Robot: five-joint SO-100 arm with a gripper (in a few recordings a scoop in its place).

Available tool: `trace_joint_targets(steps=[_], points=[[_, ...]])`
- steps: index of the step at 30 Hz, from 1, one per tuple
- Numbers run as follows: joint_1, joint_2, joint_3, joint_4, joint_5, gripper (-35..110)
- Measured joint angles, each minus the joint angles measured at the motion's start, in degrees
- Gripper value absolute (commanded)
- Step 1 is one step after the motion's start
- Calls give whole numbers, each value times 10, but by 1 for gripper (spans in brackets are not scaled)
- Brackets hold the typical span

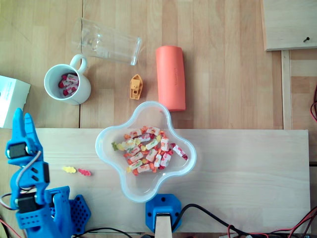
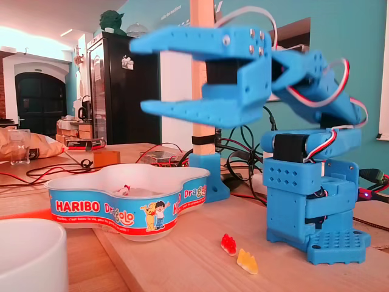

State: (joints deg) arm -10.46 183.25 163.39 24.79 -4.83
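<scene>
My blue gripper stands open with nothing between its jaws, held in the air at the left side of the table in the overhead view. A clear plastic Haribo bowl with several wrapped candies sits mid-table, to the right of the arm. Two loose gummy bears lie on the board between arm and bowl, a yellow one and a red one. A white mug holding a few candies stands beyond the gripper tips.
A clear glass lies on its side at the back, beside an orange cylinder case and a small orange toy boat. A white box sits at the left edge. A blue post base stands at the front edge.
</scene>
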Motion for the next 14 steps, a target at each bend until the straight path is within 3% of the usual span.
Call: trace_joint_targets(steps=[4,14], points=[[0,40,91,-55,-3,18],[0,40,104,-85,-10,18]])
